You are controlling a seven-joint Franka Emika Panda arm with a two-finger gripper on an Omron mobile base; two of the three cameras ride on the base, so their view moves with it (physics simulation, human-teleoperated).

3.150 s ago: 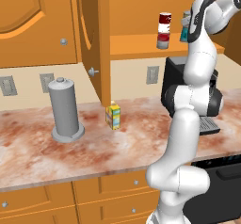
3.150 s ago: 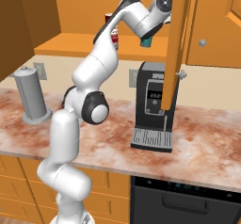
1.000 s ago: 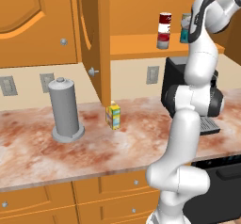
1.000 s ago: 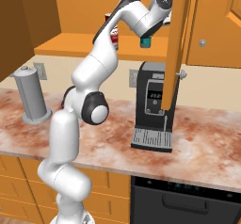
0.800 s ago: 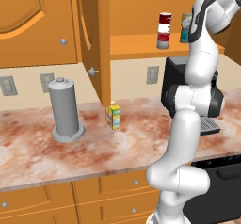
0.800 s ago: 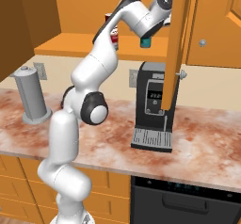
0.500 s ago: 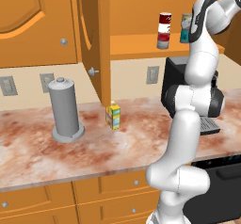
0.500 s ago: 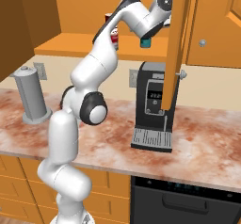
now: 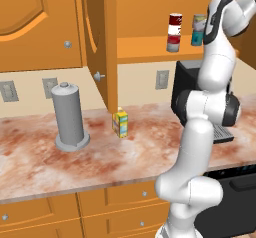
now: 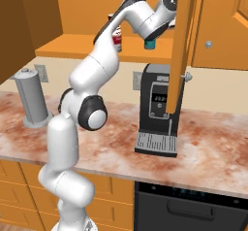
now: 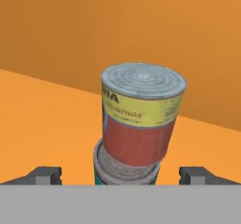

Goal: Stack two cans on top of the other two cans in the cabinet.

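Cabinet shelf [image 9: 150, 47]: banded can [image 11: 141, 117] atop teal can [image 11: 124, 173], mostly hidden; gripper [image 11: 121, 175] wide open, empty, straddling.

Lighting: even and bright, rendered, with no one visible source. Shadows: soft and faint; the cabinet [image 9: 150, 47] interior darkens toward its back wall, and the space under the shelf is as bright as the worktop [image 9: 100, 157]. Glare: none; the worktop's marbled surface reads matt. Sharpness: base views crisp to the edges, no lens distortion. Hand view: slightly soft, the label lettering on the near can [image 11: 141, 119] blurred.
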